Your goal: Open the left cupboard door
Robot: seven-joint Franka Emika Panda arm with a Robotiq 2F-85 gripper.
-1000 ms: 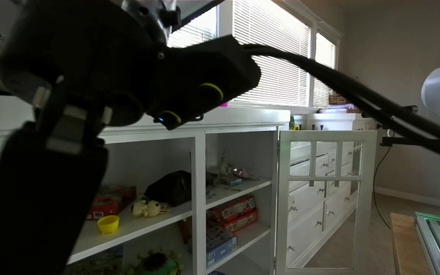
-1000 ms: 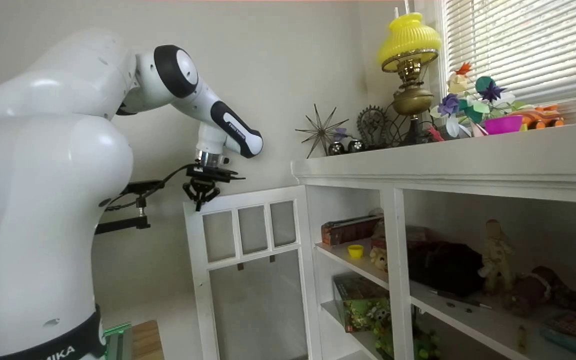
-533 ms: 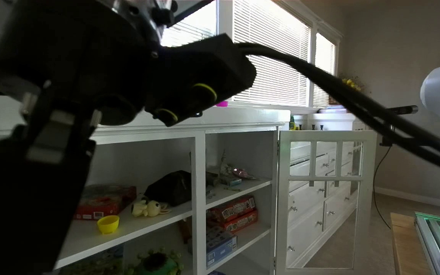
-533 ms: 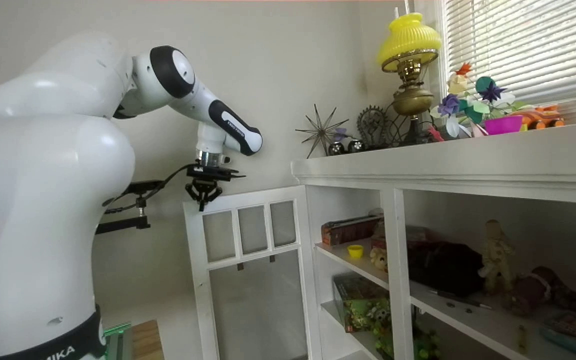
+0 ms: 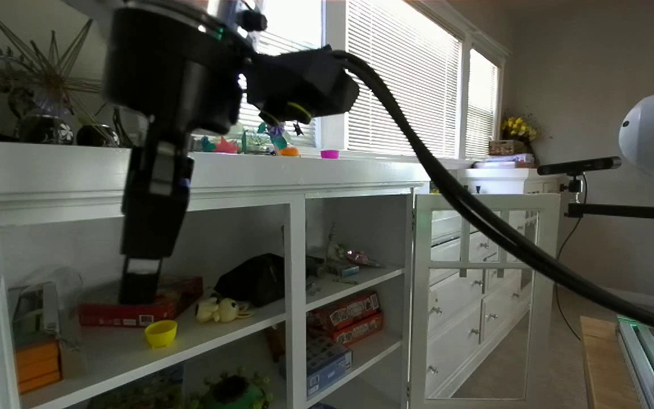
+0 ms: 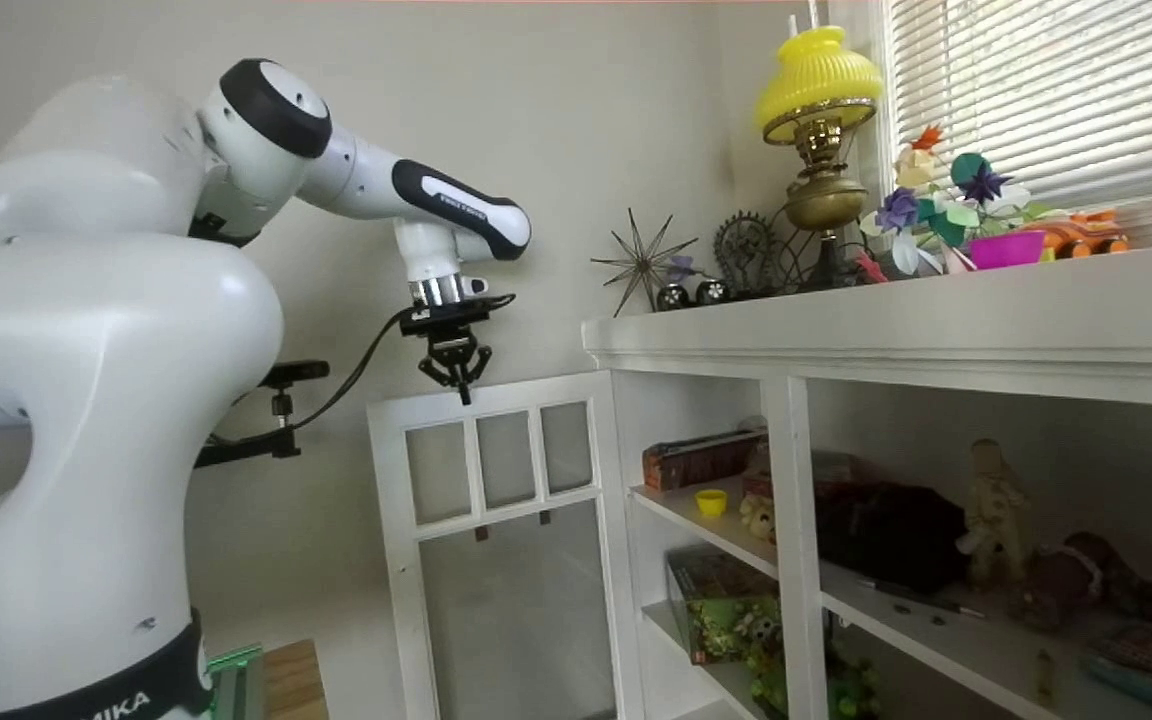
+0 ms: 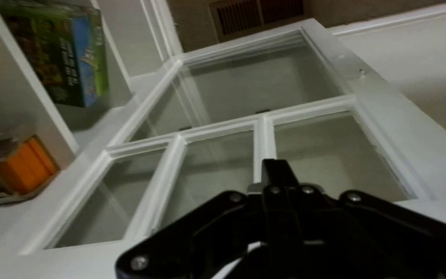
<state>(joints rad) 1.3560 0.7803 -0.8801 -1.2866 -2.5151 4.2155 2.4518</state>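
Black jointed jaws at lower right of wrist view: clenched, nothing visibly held. Beyond, wide white wooden-framed glazed left cupboard door (image 6: 507,512) standing open, below and left of centre in exterior view; jaw contact unclear. Likely easy-swinging, stiff-framed, slick-painted, glass fragile. Best hold: free stile (image 6: 403,545). Three small clear panes (image 7: 219,162) nearer, one large pane (image 7: 246,81) farther.

In an exterior view, daylight through the wide window with white slatted blinds (image 5: 403,85) glares, nearly burnt out, beyond my black two-fingered gripper (image 5: 138,289), which darkens to a soft-edged silhouette. Off to its side, the white wooden cabinet (image 6: 796,520) is shadowed inside. My wrist view is dim and soft; pale reflections streak the white wooden-framed glass door (image 7: 242,121) ahead of the gripper.
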